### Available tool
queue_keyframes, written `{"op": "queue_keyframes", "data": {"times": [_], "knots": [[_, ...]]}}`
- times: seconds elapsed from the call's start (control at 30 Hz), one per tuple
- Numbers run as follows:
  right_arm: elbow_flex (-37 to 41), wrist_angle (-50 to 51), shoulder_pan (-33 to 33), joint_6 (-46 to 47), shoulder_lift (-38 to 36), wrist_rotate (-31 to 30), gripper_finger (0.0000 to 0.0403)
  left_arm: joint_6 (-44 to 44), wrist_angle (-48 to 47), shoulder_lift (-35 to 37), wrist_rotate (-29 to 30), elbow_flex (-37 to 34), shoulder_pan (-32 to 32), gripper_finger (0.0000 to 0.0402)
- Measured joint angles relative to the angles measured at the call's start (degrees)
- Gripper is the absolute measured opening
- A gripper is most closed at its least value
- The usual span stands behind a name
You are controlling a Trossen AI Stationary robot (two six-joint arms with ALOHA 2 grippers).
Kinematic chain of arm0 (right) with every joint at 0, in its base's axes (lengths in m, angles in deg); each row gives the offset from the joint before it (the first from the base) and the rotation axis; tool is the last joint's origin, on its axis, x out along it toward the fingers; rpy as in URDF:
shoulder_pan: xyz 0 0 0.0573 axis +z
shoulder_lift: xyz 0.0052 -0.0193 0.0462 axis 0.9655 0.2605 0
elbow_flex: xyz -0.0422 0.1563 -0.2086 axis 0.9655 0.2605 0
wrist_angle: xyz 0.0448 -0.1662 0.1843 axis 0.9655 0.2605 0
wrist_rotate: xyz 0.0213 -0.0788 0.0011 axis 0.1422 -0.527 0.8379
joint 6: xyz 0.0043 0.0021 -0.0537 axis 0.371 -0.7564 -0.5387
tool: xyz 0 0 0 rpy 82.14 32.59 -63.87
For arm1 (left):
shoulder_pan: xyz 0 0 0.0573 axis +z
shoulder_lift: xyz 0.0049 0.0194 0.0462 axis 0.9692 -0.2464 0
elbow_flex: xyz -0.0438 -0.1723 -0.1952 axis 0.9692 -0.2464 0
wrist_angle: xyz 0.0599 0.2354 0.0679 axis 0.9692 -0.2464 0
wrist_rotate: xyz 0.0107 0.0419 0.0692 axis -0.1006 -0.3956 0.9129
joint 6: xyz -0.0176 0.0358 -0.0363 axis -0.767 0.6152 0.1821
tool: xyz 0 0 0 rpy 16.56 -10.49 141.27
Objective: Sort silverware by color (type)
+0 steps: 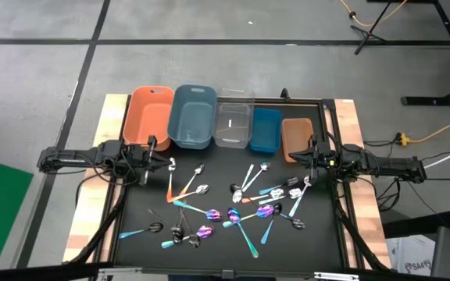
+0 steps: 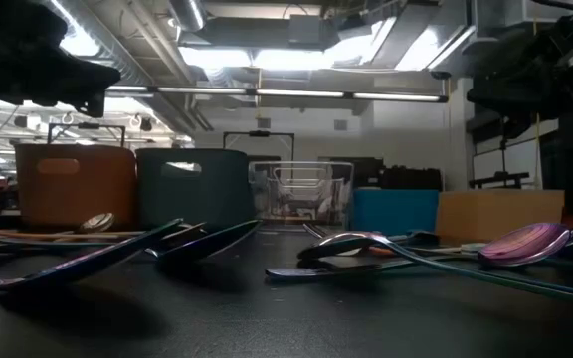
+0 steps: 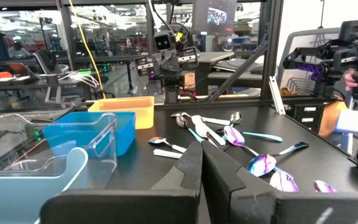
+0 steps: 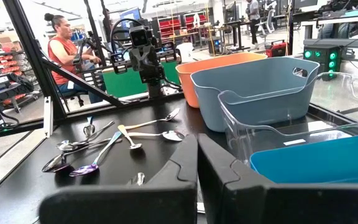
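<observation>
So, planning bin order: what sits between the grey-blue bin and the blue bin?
The clear bin, seen in the high view, between the grey-blue bin and blue bin.

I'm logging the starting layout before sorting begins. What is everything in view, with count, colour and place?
bins: five in a row at the mat's far edge; orange, grey-blue, clear, blue, brown
silverware: about twenty pieces; silver, iridescent purple, blue-handled, orange-handled, black; scattered loose on the mat
black mat: one, covering the table
person: one, red top, seated beyond the table
left pincer: shut, near the orange bin
right pincer: shut, near the brown bin
</observation>
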Motion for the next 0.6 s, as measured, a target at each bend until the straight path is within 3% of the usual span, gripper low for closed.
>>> {"op": "queue_keyframes", "data": {"times": [0.43, 0.6], "knots": [[0.0, -0.6, 0.0, 0.2, 0.0, 0.1, 0.0003, 0.0, 0.0, 0.0, 0.0, 0.0, 0.0, 0.0000], [0.0, -4.5, 0.0, 0.2, 0.0, -0.4, 0.0038, 0.0, 0.0, 0.0, 0.0, 0.0, 0.0, 0.0000]]}}
